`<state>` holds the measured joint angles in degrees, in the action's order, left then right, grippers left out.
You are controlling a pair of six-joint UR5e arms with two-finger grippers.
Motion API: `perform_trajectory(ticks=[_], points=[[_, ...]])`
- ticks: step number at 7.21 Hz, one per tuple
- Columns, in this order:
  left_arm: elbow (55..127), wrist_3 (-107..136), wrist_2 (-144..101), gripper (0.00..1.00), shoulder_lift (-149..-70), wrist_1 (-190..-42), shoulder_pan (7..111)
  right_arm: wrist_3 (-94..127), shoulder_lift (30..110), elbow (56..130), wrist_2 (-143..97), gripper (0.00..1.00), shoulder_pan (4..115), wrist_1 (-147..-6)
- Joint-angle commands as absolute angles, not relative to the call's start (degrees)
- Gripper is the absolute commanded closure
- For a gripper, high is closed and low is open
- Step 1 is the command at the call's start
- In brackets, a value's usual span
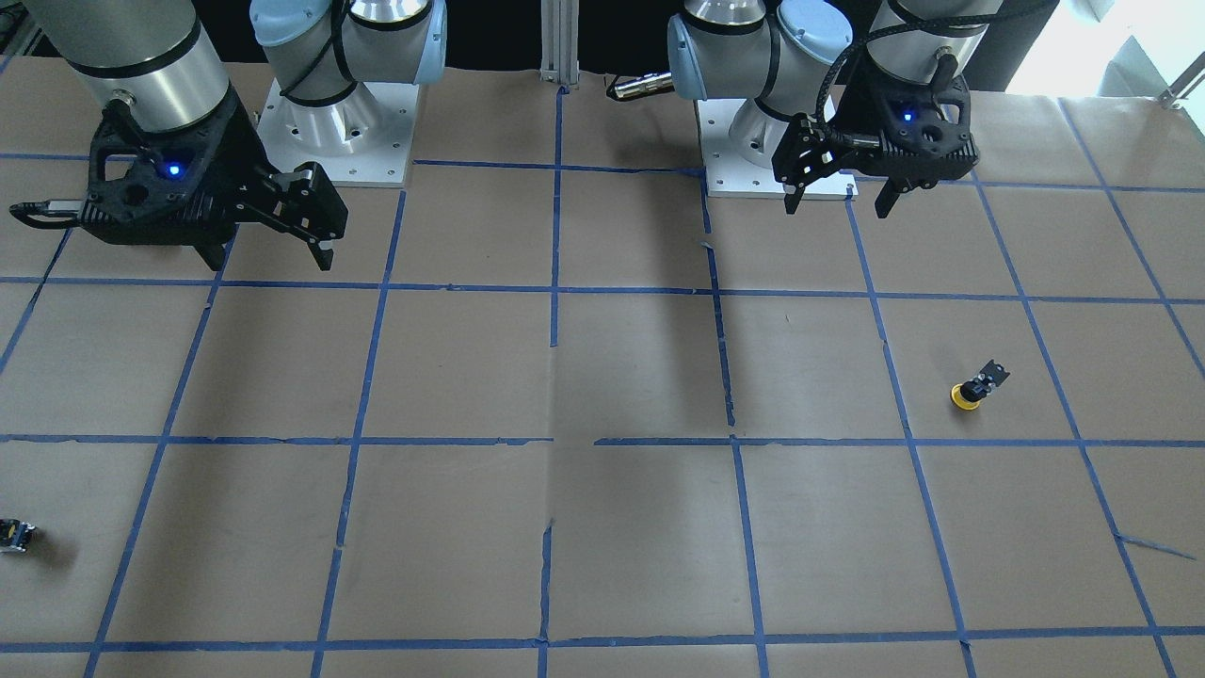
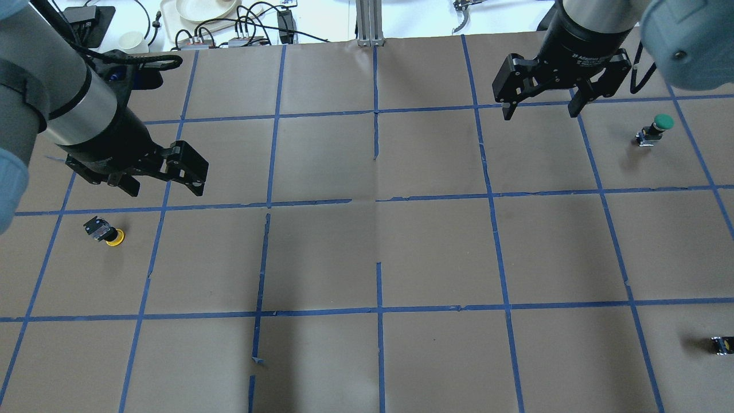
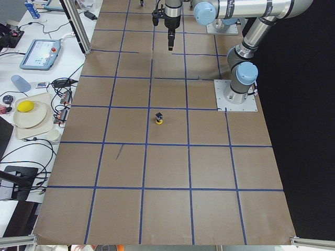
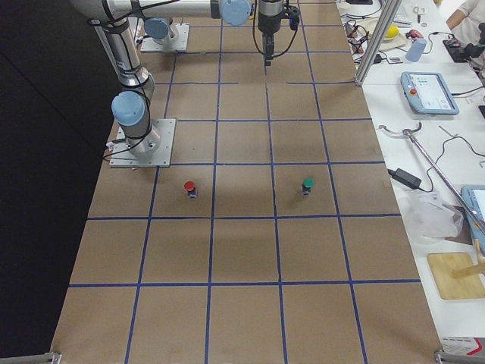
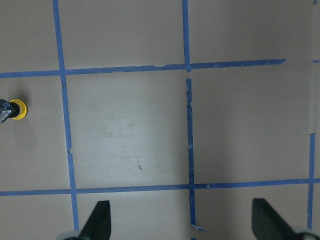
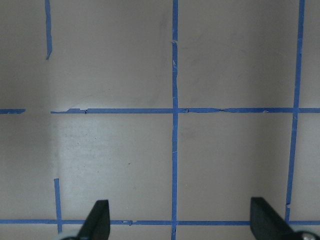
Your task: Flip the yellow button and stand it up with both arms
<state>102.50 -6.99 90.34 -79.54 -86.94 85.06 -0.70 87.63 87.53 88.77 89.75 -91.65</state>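
The yellow button (image 2: 106, 232) stands upside down on the brown paper at the table's left side, yellow cap down and black body up. It also shows in the front view (image 1: 972, 389), the left side view (image 3: 158, 119) and at the left edge of the left wrist view (image 5: 15, 109). My left gripper (image 2: 163, 186) (image 1: 838, 202) hangs open and empty above the table, beyond the button and apart from it; its fingertips (image 5: 99, 220) frame bare paper. My right gripper (image 2: 539, 112) (image 1: 268, 254) is open and empty over the right side, far from the button; the right wrist view shows its fingertips (image 6: 98, 219).
A green-capped button (image 2: 656, 127) (image 4: 307, 184) stands at the right. A red-capped button (image 4: 189, 187) stands near the robot's right base. Blue tape lines grid the paper.
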Motion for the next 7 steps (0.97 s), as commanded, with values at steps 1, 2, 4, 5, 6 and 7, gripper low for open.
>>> perform_trajectory(ticks=[1, 2, 4, 5, 6, 7], points=[[102.8, -7.1, 90.5, 0.00, -79.5, -87.0, 85.1, -0.7, 87.6, 87.5, 88.8, 0.00, 89.6, -91.8], [102.8, -7.1, 90.6, 0.00, -79.5, -86.9, 85.1, -0.7, 87.8, 87.5, 88.8, 0.00, 89.6, -91.8], [102.8, -7.1, 90.5, 0.00, -79.7, -86.9, 85.1, -0.7, 87.8, 87.5, 88.7, 0.00, 89.6, -91.8], [102.7, -7.3, 90.6, 0.00, -79.5, -86.8, 85.1, -0.7, 87.9, 87.5, 88.8, 0.00, 89.6, -91.8], [102.8, -7.3, 90.5, 0.00, -79.9, -87.5, 84.9, -0.7, 88.0, 87.5, 88.8, 0.00, 89.7, -91.6], [102.8, -7.2, 90.5, 0.00, -80.3, -87.7, 84.9, -0.7, 88.0, 87.5, 88.7, 0.00, 89.7, -91.6]])
